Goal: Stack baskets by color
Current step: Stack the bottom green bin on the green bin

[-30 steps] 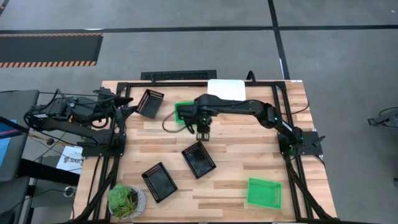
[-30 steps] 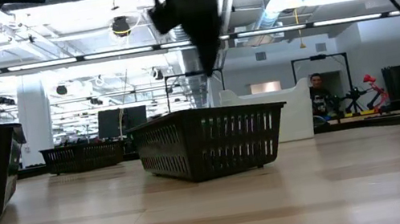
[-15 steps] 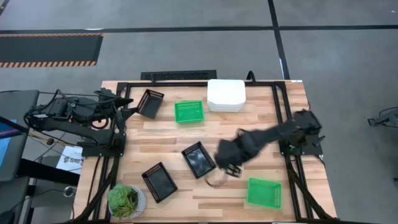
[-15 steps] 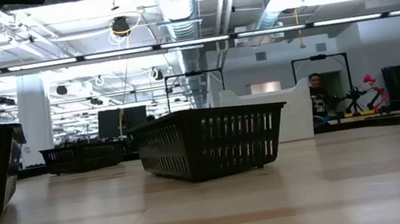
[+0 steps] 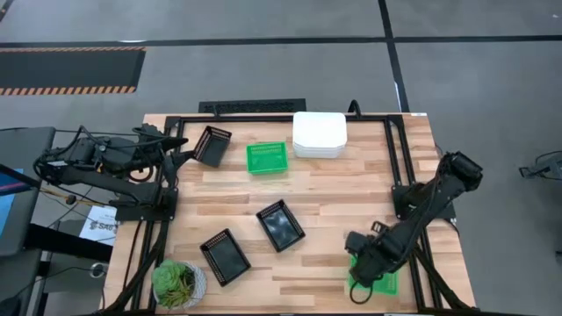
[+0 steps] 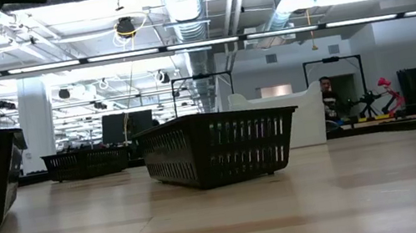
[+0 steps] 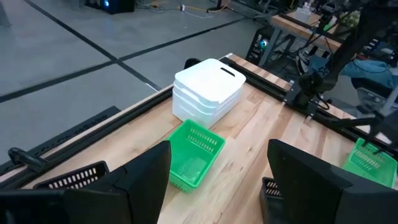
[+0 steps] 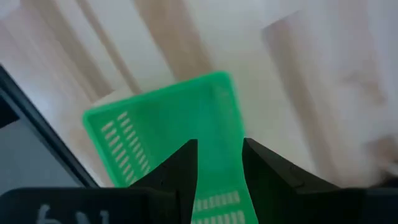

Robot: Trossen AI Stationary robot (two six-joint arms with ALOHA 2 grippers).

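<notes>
A white stack of baskets point(image 5: 319, 134) stands at the far edge, with a green basket point(image 5: 267, 158) to its left. A second green basket point(image 5: 379, 276) lies at the near right. My right gripper point(image 5: 363, 266) hangs open over this basket's left part, pointing down, and its fingers point(image 8: 217, 168) show a narrow gap with green basket floor point(image 8: 186, 124) beyond. Three black baskets point(image 5: 212, 146) point(image 5: 281, 225) point(image 5: 225, 256) rest flat on the table. My left gripper point(image 7: 217, 180) waits open at the far left, beside the far black basket.
A potted plant point(image 5: 178, 283) stands at the near left corner. Black frame rails point(image 5: 399, 167) run along the table's sides. Bare wood lies in the middle, between the far green basket and the near right one. Only a bit of an arm shows at the top edge of the low view, where a black basket point(image 6: 217, 147) stands nearest.
My right gripper has swung from beside the far green basket toward the table's near right corner, sinking a little and rolling its wrist. It now hangs over the near right green basket. The far green basket stays on the table.
</notes>
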